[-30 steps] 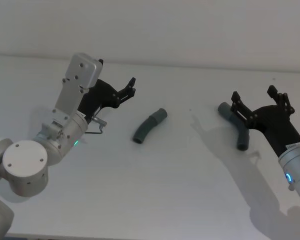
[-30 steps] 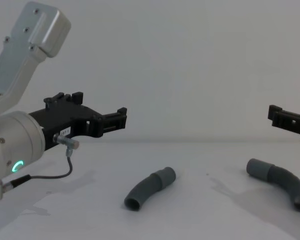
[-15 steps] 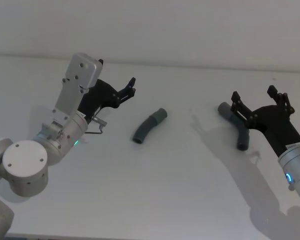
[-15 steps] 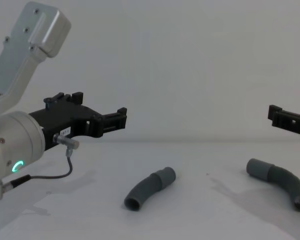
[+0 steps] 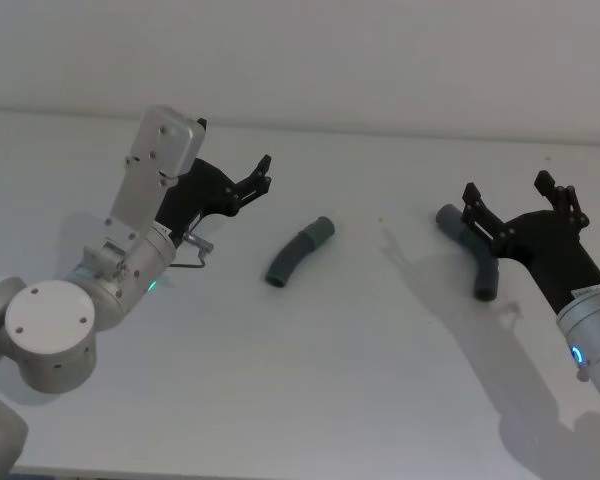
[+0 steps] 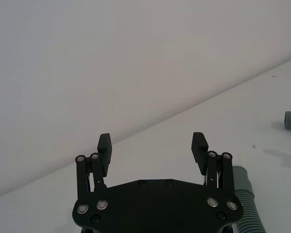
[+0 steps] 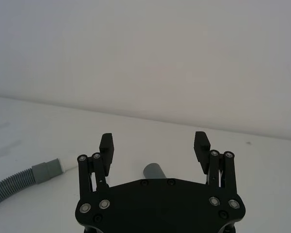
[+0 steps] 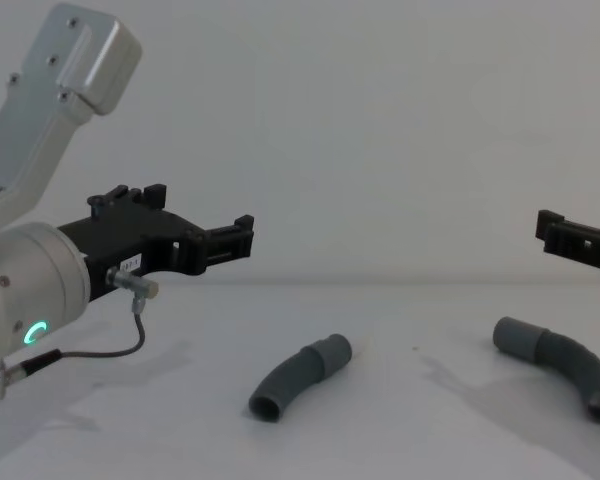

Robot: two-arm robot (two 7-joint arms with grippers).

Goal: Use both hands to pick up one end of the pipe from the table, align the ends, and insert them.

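Two short, curved, dark grey pipes lie well apart on the white counter [image 5: 330,360], each with a wider collar at its far end. The mid pipe [image 5: 298,252] has a ribbed body and its hollow mouth faces the robot. The right pipe [image 5: 483,272] lies partly beneath the raised right claw [image 5: 507,188], whose fingers are apart and empty. The left claw [image 5: 264,173] hangs left of the mid pipe, fingers apart and empty.
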